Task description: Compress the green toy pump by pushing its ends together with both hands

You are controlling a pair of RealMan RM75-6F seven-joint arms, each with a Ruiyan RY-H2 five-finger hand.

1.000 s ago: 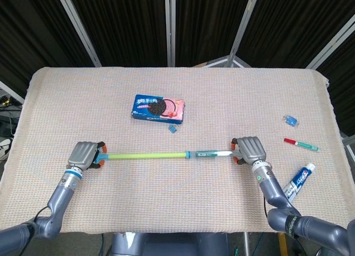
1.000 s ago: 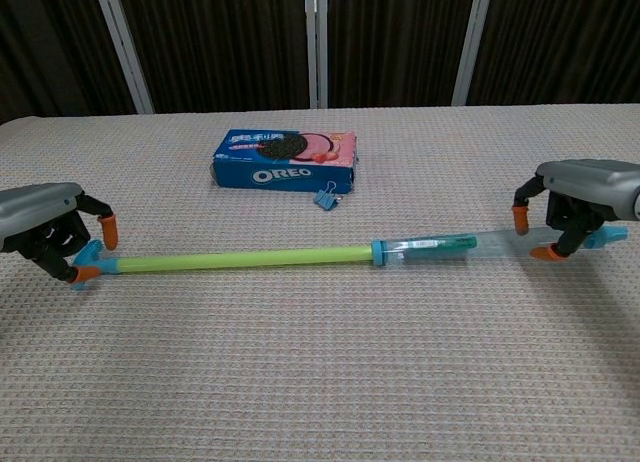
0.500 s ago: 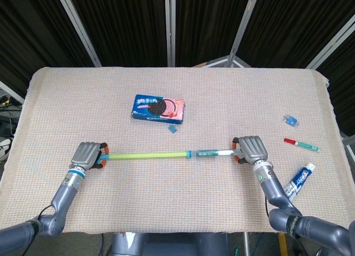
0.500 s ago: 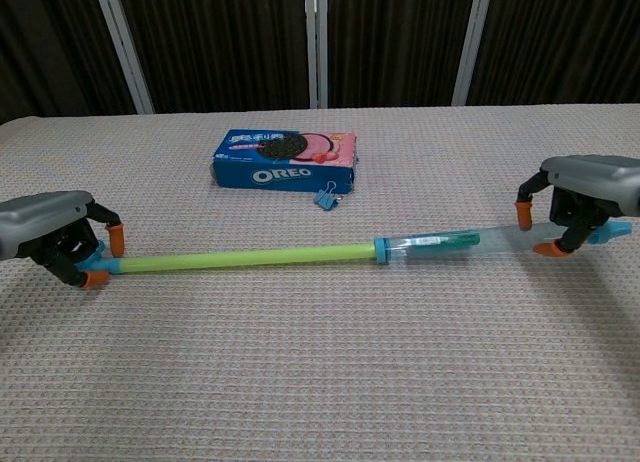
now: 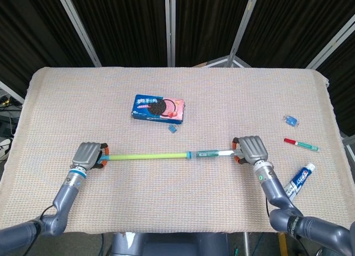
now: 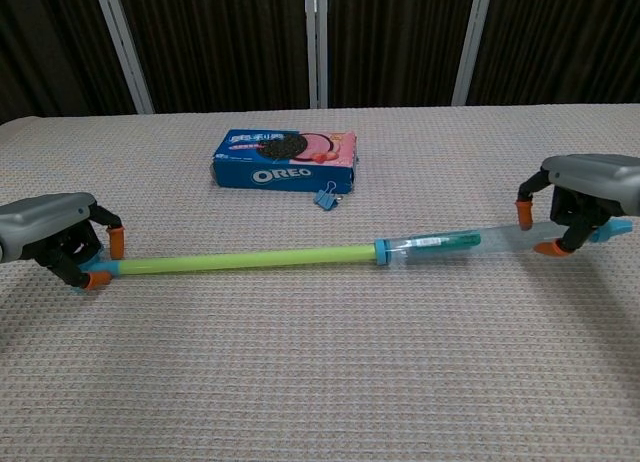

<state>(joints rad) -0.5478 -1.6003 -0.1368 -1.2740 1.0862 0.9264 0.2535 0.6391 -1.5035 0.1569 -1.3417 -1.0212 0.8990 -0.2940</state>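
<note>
The green toy pump (image 5: 150,155) (image 6: 240,259) lies across the table's front half: a long lime-green rod on the left running into a clear barrel (image 6: 445,244) on the right. My left hand (image 5: 89,155) (image 6: 55,236) grips the rod's blue end cap between orange-tipped fingers. My right hand (image 5: 250,149) (image 6: 580,202) grips the barrel's far end the same way. The pump is stretched out nearly full length.
A blue Oreo box (image 5: 158,107) (image 6: 286,159) lies behind the pump, with a small blue binder clip (image 5: 172,129) (image 6: 326,197) just in front of it. At the right edge are a blue clip (image 5: 289,121), a red-green marker (image 5: 301,144) and a toothpaste tube (image 5: 299,179).
My left hand has barely moved, and the green rod has gone no further into the barrel. My right hand has barely moved.
</note>
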